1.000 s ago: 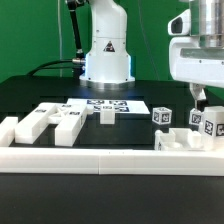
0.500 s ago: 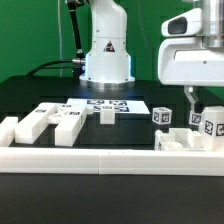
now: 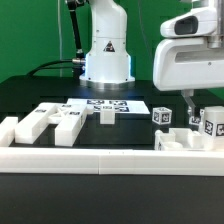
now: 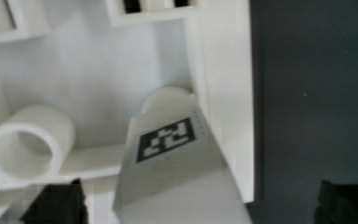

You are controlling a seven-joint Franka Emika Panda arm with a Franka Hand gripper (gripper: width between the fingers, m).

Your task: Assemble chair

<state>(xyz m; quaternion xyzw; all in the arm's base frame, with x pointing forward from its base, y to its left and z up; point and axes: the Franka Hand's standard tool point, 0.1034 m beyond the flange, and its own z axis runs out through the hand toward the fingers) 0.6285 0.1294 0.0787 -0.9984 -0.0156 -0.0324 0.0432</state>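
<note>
The tool (image 3: 192, 108) has spread to full width and turned above the chair parts (image 3: 180, 141) at the tabletop's (image 3: 110, 135) front right corner, pinching nothing; a grasp appears pending.

White chair pieces (image 3: 40, 122) bear black-and-white square tags (image 4: 165, 139); black table (image 3: 112, 136); green backdrop (image 3: 148, 25).

Green backdrop (image 3: 30, 35) fills twelve o'clock, black worktop (image 3: 25, 95) spreads evenly lit, white border rail (image 3: 90, 160) at six.
</note>
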